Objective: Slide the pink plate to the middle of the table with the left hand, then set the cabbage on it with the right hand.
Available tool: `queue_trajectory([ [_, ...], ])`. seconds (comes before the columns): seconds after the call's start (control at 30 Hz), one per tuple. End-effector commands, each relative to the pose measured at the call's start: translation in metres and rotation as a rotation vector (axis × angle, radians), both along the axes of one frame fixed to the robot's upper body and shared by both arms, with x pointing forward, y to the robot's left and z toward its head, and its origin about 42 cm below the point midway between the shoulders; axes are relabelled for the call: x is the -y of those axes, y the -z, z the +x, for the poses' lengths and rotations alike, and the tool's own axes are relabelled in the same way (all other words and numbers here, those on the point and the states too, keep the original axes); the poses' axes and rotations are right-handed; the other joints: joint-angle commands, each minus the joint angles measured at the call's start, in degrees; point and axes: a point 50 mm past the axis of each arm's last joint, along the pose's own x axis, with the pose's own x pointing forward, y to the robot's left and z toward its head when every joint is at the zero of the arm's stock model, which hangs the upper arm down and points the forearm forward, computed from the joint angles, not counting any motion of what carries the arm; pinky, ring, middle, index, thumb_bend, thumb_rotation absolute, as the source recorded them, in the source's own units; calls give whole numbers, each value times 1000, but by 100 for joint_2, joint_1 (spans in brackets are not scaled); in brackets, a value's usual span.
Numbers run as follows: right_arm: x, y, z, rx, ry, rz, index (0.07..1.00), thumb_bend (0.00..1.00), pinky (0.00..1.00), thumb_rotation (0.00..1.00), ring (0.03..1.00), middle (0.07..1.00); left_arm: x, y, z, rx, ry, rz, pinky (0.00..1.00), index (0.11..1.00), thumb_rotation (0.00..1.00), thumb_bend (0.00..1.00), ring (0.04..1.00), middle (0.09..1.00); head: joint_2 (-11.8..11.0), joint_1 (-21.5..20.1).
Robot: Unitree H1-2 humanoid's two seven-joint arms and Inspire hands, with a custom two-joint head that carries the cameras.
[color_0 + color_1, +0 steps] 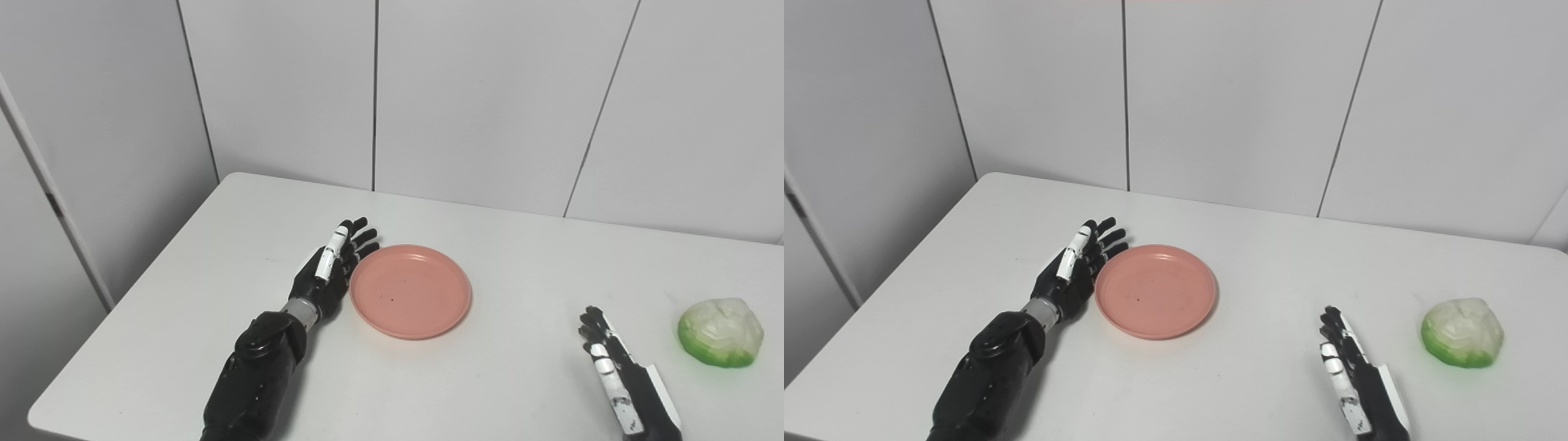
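A round pink plate [410, 291] lies flat on the white table [520, 245], a little left of the middle. My left hand [331, 269] rests on edge against the plate's left rim, open, fingers stretched toward the wall and holding nothing. A pale green and white cabbage [721, 331] sits on the table at the far right. Near the front edge, my right hand [606, 361] is open with straight fingers, apart from the cabbage and to its left. Nothing lies on the plate.
A white panelled wall [490, 92] stands right behind the table's back edge. The table's left edge and rounded corner [229, 177] lie near my left arm. Bare tabletop separates the plate from the cabbage.
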Motion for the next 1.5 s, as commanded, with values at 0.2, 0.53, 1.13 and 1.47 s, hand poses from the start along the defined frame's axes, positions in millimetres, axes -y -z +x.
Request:
queue_trajectory([
  [0.2,-20,-4,0,-3,14,0,955,300,939,1000,938,948,22,-1,-13,-1,94,14,912,922,1000,423,915,931,138,-779],
  [0.53,-33,-1,3,-14,37,-13,942,342,939,1000,930,933,27,16,-26,-37,157,16,930,945,1000,418,935,950,209,-1367],
  [1.13,-27,-1,4,-8,61,-48,943,371,924,1000,928,933,20,41,-26,-64,148,18,913,926,1000,438,912,927,149,-1954],
  [1.47,-17,-19,6,87,120,-94,923,479,876,1000,919,924,23,51,-21,-76,140,19,876,905,1000,454,888,908,-53,-2273],
])
